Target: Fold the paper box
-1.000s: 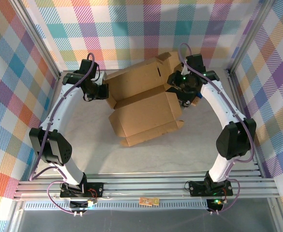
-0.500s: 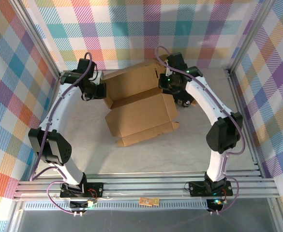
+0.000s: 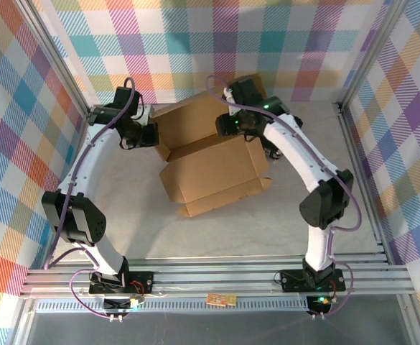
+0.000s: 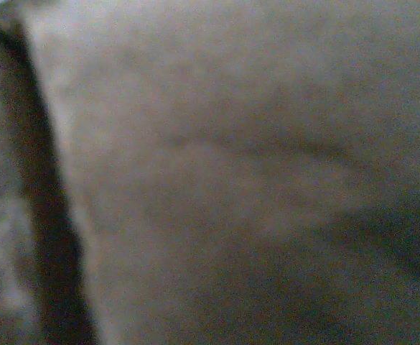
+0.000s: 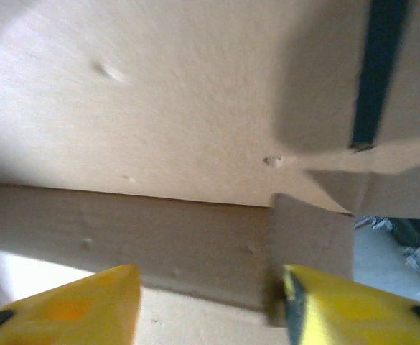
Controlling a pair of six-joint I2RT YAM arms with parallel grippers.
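Box (image 3: 211, 171) lies mid table (image 3: 217, 233), part-folded: front section w/ side walls up, rear panel lying toward the back wall. L gripper (image 3: 152, 135) at box's left rear edge, jaws closed; can't tell if card is pinched. L wrist cam: blurred brown card right up close. R gripper (image 3: 229, 128) over the crease btwn the two sections, yellow fingers (image 5: 80, 305) spread apart, gripping nothing, card & a flap just ahead.
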